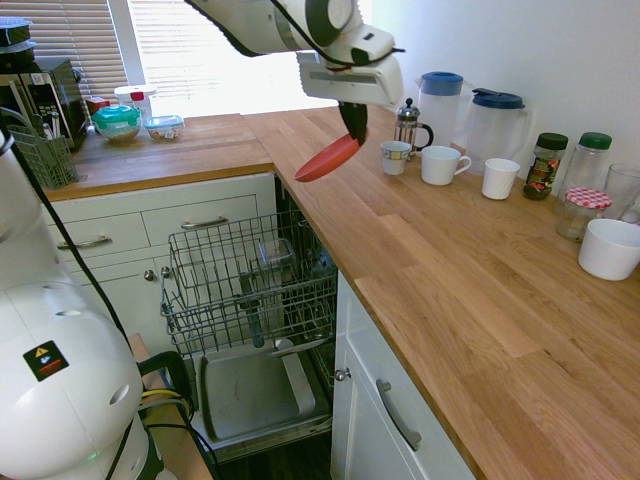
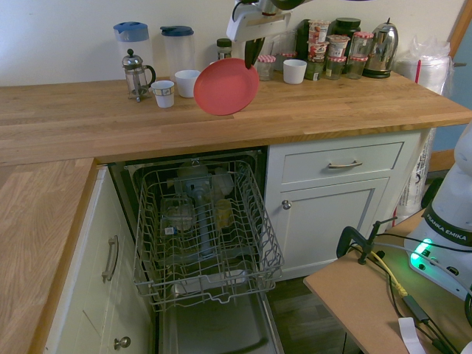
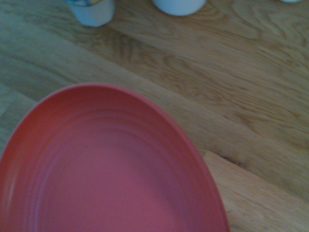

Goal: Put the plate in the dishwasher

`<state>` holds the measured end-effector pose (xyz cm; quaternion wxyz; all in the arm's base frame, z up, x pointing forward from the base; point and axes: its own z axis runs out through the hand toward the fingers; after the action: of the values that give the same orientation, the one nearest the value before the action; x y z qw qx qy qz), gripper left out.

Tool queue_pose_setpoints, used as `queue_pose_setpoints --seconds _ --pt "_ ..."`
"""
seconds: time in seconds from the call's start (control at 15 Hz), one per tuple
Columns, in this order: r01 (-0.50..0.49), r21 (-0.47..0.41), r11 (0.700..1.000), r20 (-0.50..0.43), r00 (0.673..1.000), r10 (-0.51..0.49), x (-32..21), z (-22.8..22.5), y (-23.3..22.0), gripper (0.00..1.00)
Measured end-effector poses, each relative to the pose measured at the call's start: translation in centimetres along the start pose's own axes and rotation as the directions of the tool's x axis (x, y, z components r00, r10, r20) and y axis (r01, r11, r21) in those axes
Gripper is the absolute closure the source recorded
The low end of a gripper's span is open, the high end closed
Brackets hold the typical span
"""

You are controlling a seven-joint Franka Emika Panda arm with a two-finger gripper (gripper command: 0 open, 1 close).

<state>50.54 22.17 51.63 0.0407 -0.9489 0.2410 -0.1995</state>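
jaws (image 2: 251, 50): clamped on the rim of the plate (image 2: 226, 87) | plate: coral-red, tilted steeply, hanging in the air above the wooden desk (image 2: 332, 103), clear of it, just beside the white mugs (image 2: 187, 82) | dishwasher (image 2: 203, 228): below the desk edge, door down, wire rack (image 1: 250, 280) pulled out

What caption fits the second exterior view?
Pincer holds the tilted red plate above the wooden counter, near the open dishwasher.
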Motion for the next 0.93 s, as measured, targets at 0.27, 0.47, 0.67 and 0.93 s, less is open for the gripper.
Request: queue_pose_setpoints --seconds 0.27,0.47,0.67,0.93 --pt "0.247 -0.087 0.965 -0.091 0.963 -0.255 -9.2 -3.1 -5.3 1.00" --pt "0.290 -0.112 0.950 -0.103 0.948 -0.302 -10.7 -4.1 -5.8 1.00" --pt "0.368 -0.182 0.912 -0.172 0.901 -0.398 -11.9 -4.5 -6.4 1.00" --pt "0.474 -0.291 0.831 -0.260 0.797 -0.546 -20.7 -5.4 -8.7 1.00"
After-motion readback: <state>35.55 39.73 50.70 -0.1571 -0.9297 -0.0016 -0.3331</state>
